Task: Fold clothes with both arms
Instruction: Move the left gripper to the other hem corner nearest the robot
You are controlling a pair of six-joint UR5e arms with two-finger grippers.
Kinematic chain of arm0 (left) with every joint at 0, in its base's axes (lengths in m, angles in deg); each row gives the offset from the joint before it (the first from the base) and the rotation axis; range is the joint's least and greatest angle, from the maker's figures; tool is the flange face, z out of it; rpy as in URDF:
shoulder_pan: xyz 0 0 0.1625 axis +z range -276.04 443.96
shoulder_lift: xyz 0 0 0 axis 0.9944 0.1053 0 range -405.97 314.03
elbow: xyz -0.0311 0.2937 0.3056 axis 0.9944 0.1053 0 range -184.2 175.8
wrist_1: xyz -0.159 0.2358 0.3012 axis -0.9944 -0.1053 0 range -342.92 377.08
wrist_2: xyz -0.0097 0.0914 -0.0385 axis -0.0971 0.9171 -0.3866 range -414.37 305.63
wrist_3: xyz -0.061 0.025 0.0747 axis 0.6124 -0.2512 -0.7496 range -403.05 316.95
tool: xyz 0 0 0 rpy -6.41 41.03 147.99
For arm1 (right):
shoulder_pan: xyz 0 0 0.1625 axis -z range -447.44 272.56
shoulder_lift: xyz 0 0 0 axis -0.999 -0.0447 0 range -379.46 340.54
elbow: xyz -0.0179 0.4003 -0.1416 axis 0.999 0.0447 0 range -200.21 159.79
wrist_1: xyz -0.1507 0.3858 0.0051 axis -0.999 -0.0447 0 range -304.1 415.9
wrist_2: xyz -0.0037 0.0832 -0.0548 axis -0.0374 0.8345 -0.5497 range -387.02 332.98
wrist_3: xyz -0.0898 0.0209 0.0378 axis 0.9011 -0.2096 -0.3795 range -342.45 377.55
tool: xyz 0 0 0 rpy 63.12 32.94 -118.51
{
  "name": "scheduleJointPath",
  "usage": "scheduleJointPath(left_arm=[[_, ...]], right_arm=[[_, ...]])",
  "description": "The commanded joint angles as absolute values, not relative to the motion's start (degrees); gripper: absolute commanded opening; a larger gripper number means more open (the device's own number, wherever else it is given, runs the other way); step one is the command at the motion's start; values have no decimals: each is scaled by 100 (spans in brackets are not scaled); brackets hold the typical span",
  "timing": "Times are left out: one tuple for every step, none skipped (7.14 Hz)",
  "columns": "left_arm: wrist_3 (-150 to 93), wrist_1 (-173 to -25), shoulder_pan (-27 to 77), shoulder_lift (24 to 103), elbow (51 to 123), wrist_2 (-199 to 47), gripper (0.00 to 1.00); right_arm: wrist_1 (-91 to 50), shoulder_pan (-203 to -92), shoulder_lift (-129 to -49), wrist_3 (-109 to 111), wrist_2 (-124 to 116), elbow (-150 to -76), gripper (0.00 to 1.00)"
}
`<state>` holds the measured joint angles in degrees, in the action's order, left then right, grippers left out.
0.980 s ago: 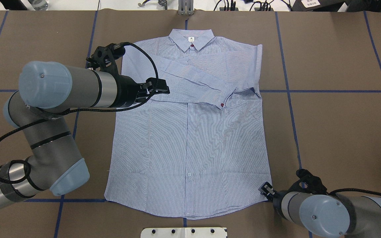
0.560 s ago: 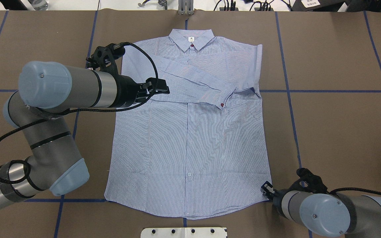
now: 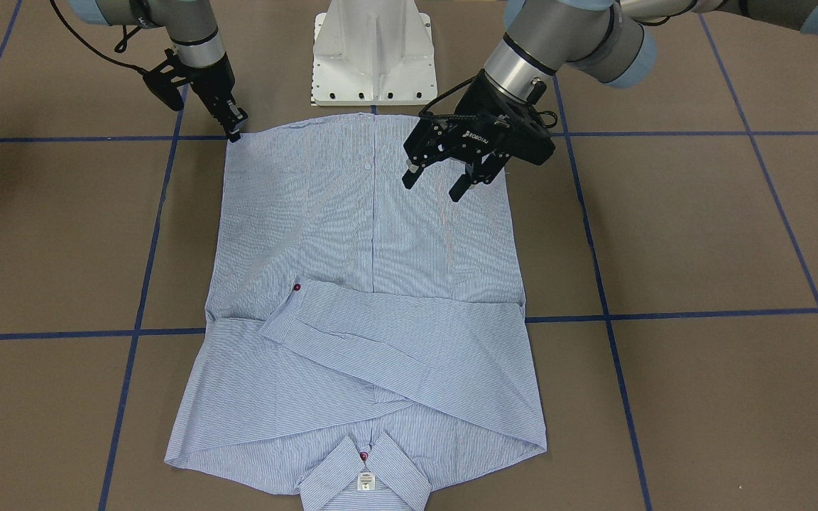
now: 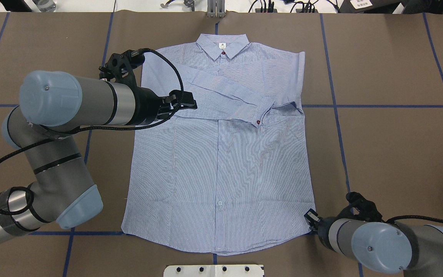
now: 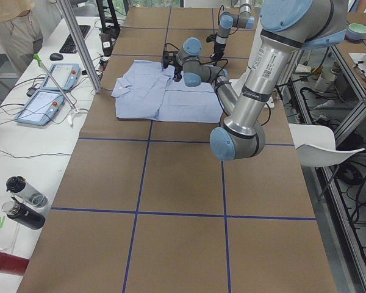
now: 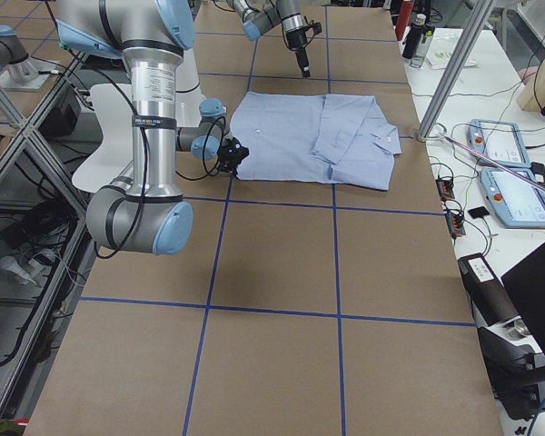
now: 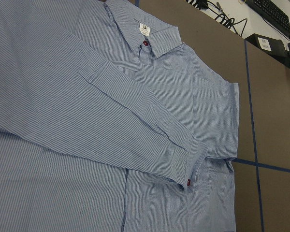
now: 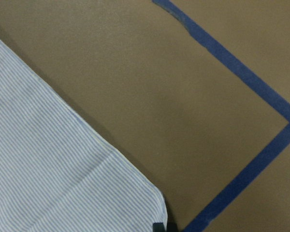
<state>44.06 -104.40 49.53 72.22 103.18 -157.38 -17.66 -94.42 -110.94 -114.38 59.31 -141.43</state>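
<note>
On the table (image 4: pixel 390 154), the shirt (image 4: pixel 221 165) lies flat and face up, collar (image 4: pixel 222 43) at the far edge from the robot and hem toward the base.

Status, judged from how it lies:
- Done: both sleeves are crossed over the chest. The top one runs diagonally from the robot's-left shoulder, and its cuff (image 4: pixel 258 122) with the red button ends near the opposite side seam. The outline is a clean rectangle with few wrinkles.
- Not done: the body is at full length and full width, with no side fold and no hem-to-collar fold. I'd call it roughly a third through, sleeve stage finished.

Arms:
- Left gripper (image 3: pixel 434 188) hovers above the shirt's robot-left side, fingers spread, holding nothing. Its wrist camera sees the shirt at an angle from above, with table and desk items beyond, so it looks clear of the fabric.
- Right gripper (image 3: pixel 236 131) is down at the hem corner (image 8: pixel 152 195) on the robot's right. The wrist view puts its fingertips right at that corner, touching or just beside it. I cannot tell whether it is closed on cloth; the tips are barely in frame.

Next step is probably the body fold, with the right arm taking its hem corner. The left is nowhere near the matching corner yet, so it has to come down there first. If only one corner lifts, the hem skews and the sleeve stack may slide.
</note>
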Motion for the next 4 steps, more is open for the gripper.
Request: scheduleJointPath(left_arm=[[4964,-9390,5612,6753,10966,-15529,89],[5446,-9297,6401,6001,11397,-14744,88],[5694,-9296,6731,5393,11654,-14649,88],[5923,-9296,6961,5004,11813,-14622,85]], right_arm=[[-1766,-9464,-11113,-11437,5938,-14290,0],[-1766,-9473,-11130,-11437,5938,-14343,0],[-1766,-9464,-11131,-11437,5938,-14352,0],[-1766,-9464,-11139,-11437,5938,-14361,0]])
